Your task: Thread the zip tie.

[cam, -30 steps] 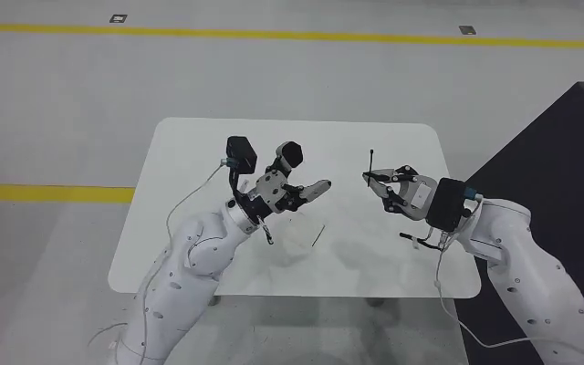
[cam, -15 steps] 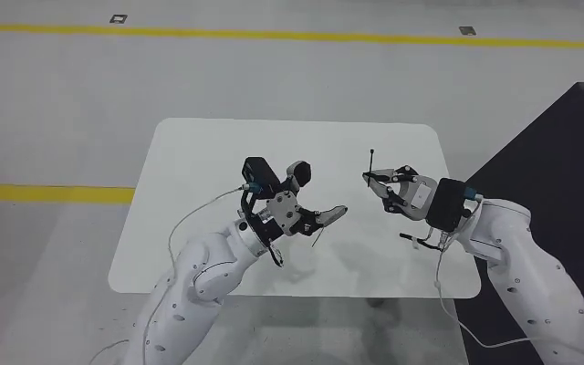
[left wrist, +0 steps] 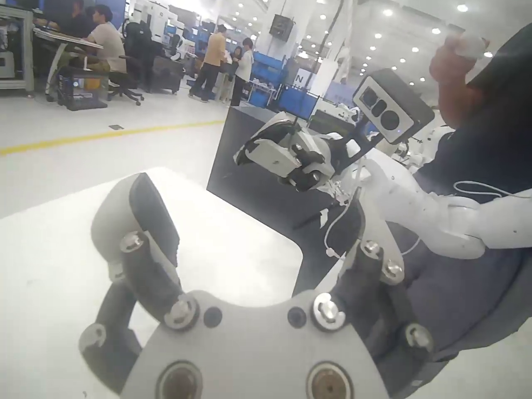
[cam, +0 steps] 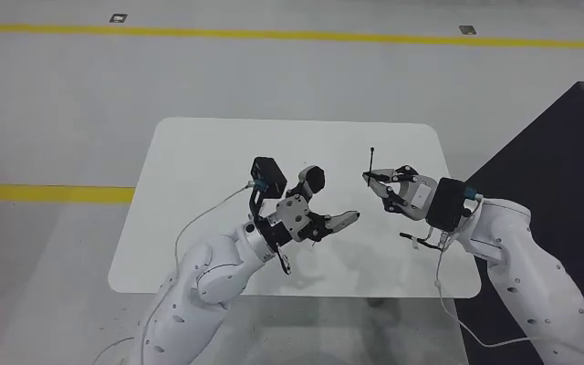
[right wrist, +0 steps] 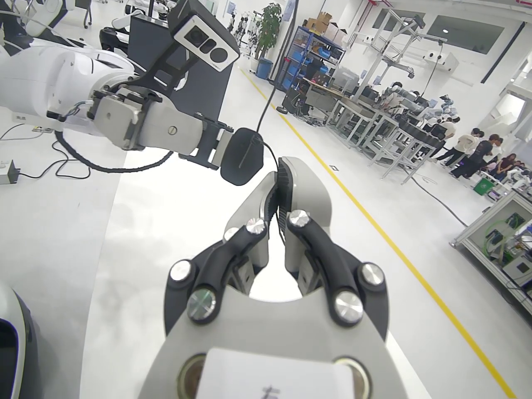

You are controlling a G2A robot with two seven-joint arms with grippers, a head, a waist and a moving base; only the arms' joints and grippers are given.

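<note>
Top view: zip tie (cam: 371, 162) in right claw (cam: 370, 179)

— What colour is the zip tie (cam: 371, 164) in the right gripper (cam: 373, 180)?
— Black. The gripper itself is pale grey with black pads.
— The bench (cam: 228, 155) beneath it?
— Plain white; the grey floor (cam: 274, 82) beyond carries a yellow stripe (cam: 274, 35).

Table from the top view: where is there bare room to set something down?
Bare: on the table, the far strip along its back edge and the left end beyond the left gripper. Crowded: the middle right, where it faces the right gripper holding the zip tie.
</note>
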